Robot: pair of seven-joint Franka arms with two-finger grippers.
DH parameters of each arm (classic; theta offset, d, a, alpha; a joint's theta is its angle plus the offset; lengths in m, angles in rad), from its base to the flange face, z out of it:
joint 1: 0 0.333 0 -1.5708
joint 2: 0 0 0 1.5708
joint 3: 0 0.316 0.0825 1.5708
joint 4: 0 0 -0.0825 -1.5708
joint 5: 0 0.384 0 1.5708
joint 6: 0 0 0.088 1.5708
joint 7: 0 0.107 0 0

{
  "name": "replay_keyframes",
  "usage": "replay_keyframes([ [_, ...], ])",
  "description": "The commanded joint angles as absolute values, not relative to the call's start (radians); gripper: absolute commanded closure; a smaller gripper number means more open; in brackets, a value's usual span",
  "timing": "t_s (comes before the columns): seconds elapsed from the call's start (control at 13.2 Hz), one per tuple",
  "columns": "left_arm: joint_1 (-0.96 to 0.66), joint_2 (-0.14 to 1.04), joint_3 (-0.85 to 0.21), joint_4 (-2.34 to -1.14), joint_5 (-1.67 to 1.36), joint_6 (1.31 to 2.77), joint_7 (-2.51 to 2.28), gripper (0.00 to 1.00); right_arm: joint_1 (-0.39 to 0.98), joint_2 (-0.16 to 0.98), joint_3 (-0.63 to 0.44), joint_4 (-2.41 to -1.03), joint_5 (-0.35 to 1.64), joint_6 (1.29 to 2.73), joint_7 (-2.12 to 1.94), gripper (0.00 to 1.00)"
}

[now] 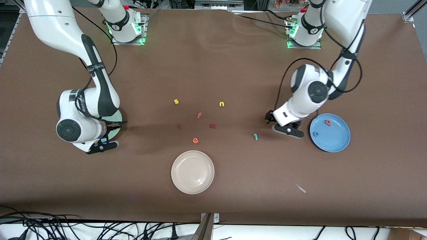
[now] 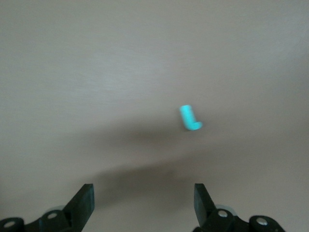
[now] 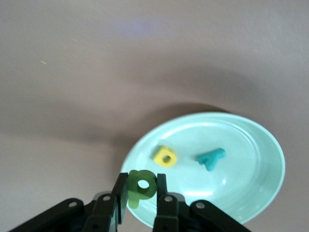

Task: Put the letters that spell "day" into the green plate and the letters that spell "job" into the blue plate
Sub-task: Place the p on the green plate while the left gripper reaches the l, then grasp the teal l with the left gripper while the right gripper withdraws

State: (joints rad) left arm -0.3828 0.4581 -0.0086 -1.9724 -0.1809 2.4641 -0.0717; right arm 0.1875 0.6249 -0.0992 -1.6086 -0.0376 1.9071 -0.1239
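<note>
Fingers [image 3: 120,193] of the right gripper [image 3: 140,195] pinch the dark green "d" [image 3: 141,186] over the rim of the green plate [image 3: 251,174], which sits at the right arm's end of the surface [image 1: 233,66]. In that plate lie the yellow "a" [image 3: 165,156] and the teal "y" [image 3: 212,158], a little apart. Fingers [image 2: 83,200] of the left gripper [image 2: 142,198] are spread wide with nothing between them, above bare surface; the teal "j" [image 2: 189,118] lies flat on the surface just beside the left gripper, toward the right arm's end of the table. The blue plate [image 1: 337,140] sits at the left arm's end, beside that gripper, holding the pinkish-red "b" [image 1: 328,122] and the blue "o" [image 1: 315,134]. Mid-surface are a yellow "s" [image 1: 176,101], a yellow "u" [image 1: 222,104], three dark red letters [image 1: 199,115] and an orange "e" [image 1: 195,140]. A cream-white plate [image 1: 192,172] lies nearer the front camera than these.
</note>
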Motion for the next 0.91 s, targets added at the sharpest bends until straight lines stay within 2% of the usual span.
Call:
replay_keyframes([
  [0.0,-0.467,0.547,0.043,-1.876,-0.176,2.459,-0.223,0.08,0.149,0.629,-0.095,-1.608,-0.032,1.881,-0.126,0.22],
  [0.08,-0.504,0.564,0.067,-1.864,-0.176,2.459,-0.260,0.08,0.146,0.629,-0.092,-1.605,-0.031,1.881,-0.124,0.00],
  [0.3,-0.538,0.616,0.090,-1.804,-0.179,2.459,-0.388,0.09,0.160,0.611,-0.080,-1.588,-0.025,1.855,-0.115,0.00],
  [0.45,-0.549,0.661,0.124,-1.755,-0.179,2.459,-0.423,0.10,0.160,0.609,-0.052,-1.545,-0.025,1.798,-0.109,0.00],
  [0.83,-0.594,0.721,0.143,-1.718,-0.183,2.502,-0.492,0.13,0.164,0.580,0.029,-1.473,-0.029,1.651,0.060,0.00],
])
